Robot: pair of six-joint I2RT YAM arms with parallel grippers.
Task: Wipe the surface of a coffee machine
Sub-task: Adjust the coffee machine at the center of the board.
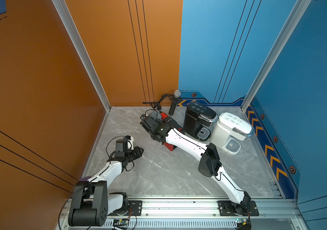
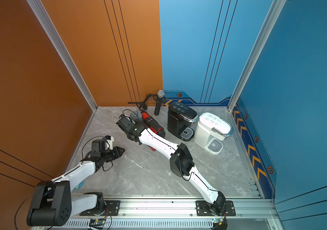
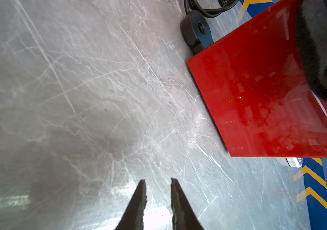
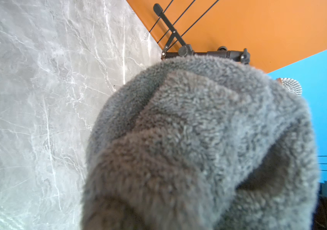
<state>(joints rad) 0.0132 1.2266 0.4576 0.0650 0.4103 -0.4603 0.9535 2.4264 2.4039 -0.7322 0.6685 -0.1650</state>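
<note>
**Cloth pressed at the red coffee maker**

The right gripper (image 1: pixel 152 117) reached across the red coffee maker (image 1: pixel 164 116), which stood on the grey marble table (image 1: pixel 158 175) toward the back, left of a black coffee maker (image 1: pixel 196 119) and a white coffee maker (image 1: pixel 230 129). Its fingers were hidden under a fluffy grey cloth (image 4: pixel 198 139); they were closed, with the cloth bunched over them. In both top views the cloth sat at the far end of the red machine's top, and the left wrist view showed it against the machine's upper red side (image 3: pixel 258 99).

The left gripper (image 3: pixel 157 180) hung just over the bare table, near the red machine but apart from it. Its fingers (image 3: pixel 136 199) stood a narrow gap apart with nothing between them.

A microphone (image 1: pixel 175 101) stood by the back wall.
</note>
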